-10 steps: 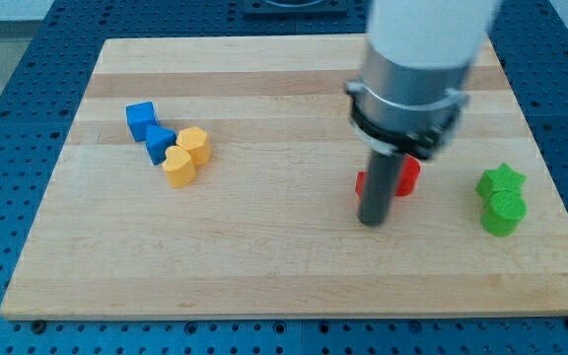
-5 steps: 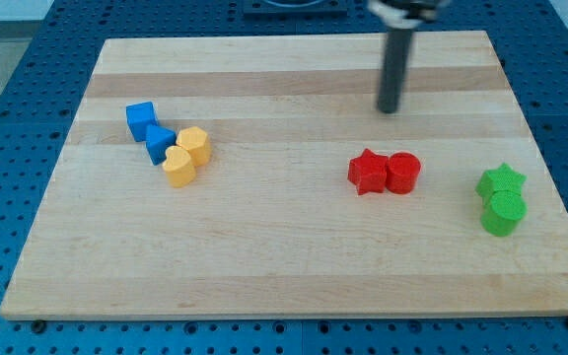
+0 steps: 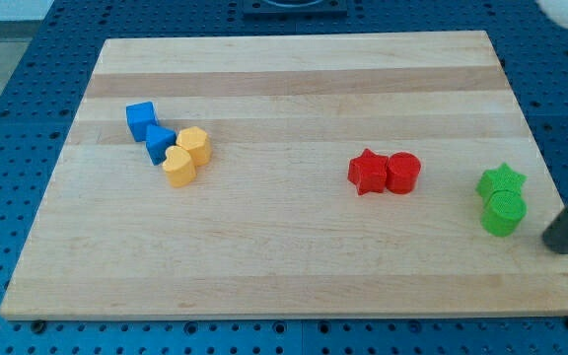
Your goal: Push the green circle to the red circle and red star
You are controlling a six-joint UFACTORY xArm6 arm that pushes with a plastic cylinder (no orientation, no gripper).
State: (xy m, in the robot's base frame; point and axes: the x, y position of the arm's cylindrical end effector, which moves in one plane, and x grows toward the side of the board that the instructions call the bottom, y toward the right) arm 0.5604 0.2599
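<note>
The green circle (image 3: 504,214) sits near the board's right edge, touching the green star (image 3: 501,181) just above it. The red circle (image 3: 403,173) and the red star (image 3: 368,172) stand side by side, touching, to the left of the green pair. My tip (image 3: 560,245) is at the view's right edge, just right of and slightly below the green circle, with a small gap between them.
Two blue blocks (image 3: 149,130) and two yellow blocks (image 3: 185,156) cluster at the board's left. The wooden board (image 3: 284,89) lies on a blue perforated table; its right edge runs close to my tip.
The rod moved from over the red blocks up to the board's top, then swung down to the right edge beside the green circle. No block has moved.
</note>
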